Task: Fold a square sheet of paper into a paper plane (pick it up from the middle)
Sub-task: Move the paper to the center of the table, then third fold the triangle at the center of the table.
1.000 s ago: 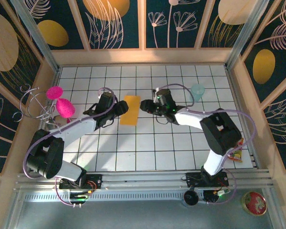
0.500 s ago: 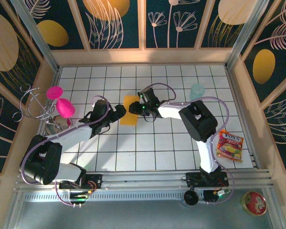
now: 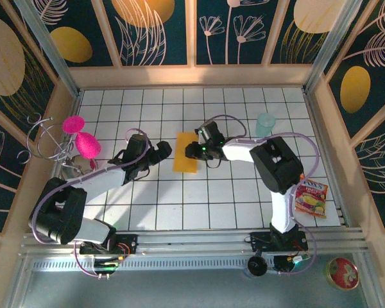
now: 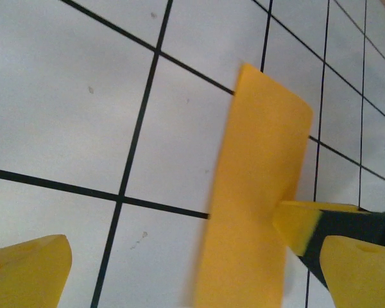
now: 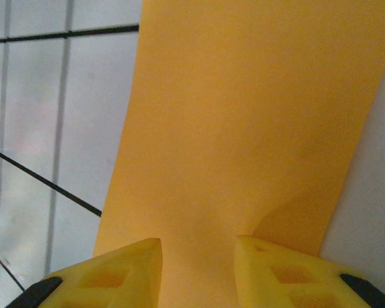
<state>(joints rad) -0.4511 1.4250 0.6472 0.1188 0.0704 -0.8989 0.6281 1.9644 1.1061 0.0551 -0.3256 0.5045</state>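
Observation:
The square sheet of paper (image 3: 186, 153) is orange-yellow and shows as a narrow folded rectangle near the table's middle. My right gripper (image 3: 194, 151) is part open over its right edge. In the right wrist view the paper (image 5: 244, 115) runs up from between the two yellow fingers (image 5: 119, 273), which stand close together, and it buckles by the right one. My left gripper (image 3: 162, 151) sits just left of the sheet, open. Its yellow fingers (image 4: 25, 269) are far apart, with the paper (image 4: 253, 192) lifted and blurred between them, touched by neither.
A pale teal cup (image 3: 266, 122) stands at the back right. The red-and-yellow snack packet (image 3: 311, 197) lies near the right arm's base. Pink objects (image 3: 82, 138) and a wire rack (image 3: 45, 138) sit at the left wall. White grid tiles lie open towards the front.
The paper has shifted right and a little nearer, moving with the right gripper. The left gripper has stayed almost in place, so the sheet's left edge has drawn away from it.

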